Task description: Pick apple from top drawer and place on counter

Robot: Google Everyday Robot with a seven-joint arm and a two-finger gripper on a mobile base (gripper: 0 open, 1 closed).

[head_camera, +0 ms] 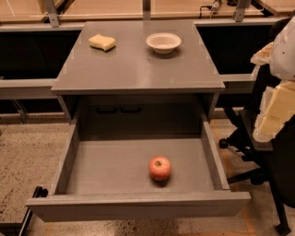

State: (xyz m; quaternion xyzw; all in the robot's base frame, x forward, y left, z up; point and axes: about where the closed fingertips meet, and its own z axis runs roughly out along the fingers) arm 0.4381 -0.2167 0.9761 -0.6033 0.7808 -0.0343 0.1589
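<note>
The apple (pixel 160 168) is small, round and red-pink. It lies on the flat grey bottom of the top drawer (pixel 115 166), right of the middle and near the front panel. The drawer is pulled fully out below the counter (pixel 133 64), the grey cabinet's flat top. My gripper (pixel 273 113) shows as pale cream and white parts at the right edge of the view. It is level with the counter's front edge, to the right of the drawer and well apart from the apple. It holds nothing that I can see.
A yellow sponge (pixel 102 42) and a white bowl (pixel 163 42) sit at the back of the counter. A black office chair (pixel 258 152) stands close to the drawer's right side. A pale wooden bench (pixel 138 7) runs behind the cabinet. The floor is speckled.
</note>
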